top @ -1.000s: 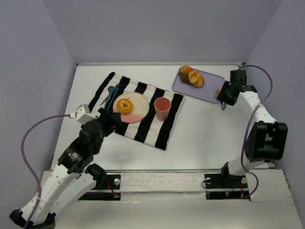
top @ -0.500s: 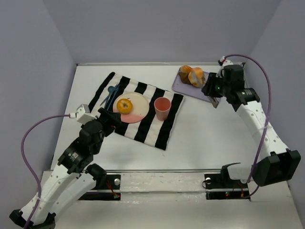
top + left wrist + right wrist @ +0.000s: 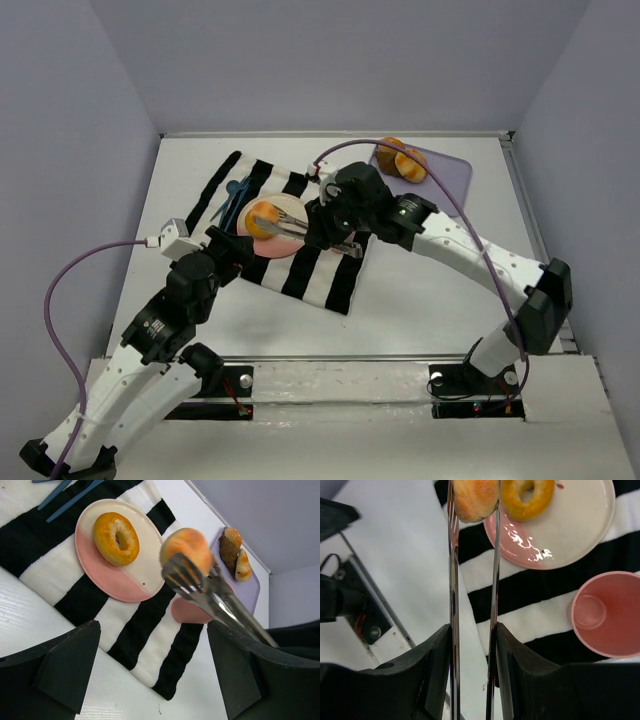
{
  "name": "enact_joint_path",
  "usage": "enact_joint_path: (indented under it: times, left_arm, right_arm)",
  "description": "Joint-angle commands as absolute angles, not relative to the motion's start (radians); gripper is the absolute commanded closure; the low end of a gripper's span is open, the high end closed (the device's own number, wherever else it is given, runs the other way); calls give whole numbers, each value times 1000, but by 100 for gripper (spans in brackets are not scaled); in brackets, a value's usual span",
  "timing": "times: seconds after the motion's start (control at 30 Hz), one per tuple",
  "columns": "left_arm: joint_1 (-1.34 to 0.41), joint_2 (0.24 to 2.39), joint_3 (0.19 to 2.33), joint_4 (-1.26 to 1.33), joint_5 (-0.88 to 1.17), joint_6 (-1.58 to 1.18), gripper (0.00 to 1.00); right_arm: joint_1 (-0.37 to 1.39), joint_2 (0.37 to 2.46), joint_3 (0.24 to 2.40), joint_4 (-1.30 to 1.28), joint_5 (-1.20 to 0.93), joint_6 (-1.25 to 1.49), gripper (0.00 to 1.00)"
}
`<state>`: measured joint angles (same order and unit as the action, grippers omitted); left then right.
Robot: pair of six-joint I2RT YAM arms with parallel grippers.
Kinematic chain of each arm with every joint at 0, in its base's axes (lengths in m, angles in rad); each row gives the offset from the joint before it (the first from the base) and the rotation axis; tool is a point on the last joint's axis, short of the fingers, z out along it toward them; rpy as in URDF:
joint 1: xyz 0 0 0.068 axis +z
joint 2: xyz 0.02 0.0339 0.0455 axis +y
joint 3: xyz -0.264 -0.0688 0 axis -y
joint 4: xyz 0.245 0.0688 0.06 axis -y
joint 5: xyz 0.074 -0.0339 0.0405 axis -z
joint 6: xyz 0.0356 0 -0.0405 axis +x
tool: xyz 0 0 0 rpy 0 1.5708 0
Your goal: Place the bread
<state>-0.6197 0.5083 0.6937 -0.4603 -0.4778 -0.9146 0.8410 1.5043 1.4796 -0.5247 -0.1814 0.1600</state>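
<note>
Top external shows the right gripper (image 3: 330,225) swung from the tray (image 3: 450,172) over to the plate (image 3: 287,246). Its tongs (image 3: 295,228), nearly closed, pinch a bread roll (image 3: 475,497) beside the doughnut (image 3: 522,507).

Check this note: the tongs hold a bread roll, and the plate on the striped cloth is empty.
Not right: the plate is not empty; a ring-shaped bread lies on it, as the right wrist view shows. The tongs do hold a bread roll, and the plate is on the striped cloth.
</note>
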Motion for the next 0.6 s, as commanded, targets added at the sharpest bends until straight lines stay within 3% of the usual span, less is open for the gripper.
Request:
enact_joint_path:
  times: [0.0, 0.17, 0.57]
  left_arm:
    - [-617, 515, 678, -430, -492, -905, 1]
    - [-617, 514, 677, -430, -495, -908, 1]
    - [-617, 512, 675, -428, -495, -908, 1]
  right_arm:
    - [838, 1604, 1592, -535, -46, 150, 68]
    - [838, 1704, 1640, -575, 130, 204, 64]
    - [838, 1845, 1721, -595, 109, 204, 58]
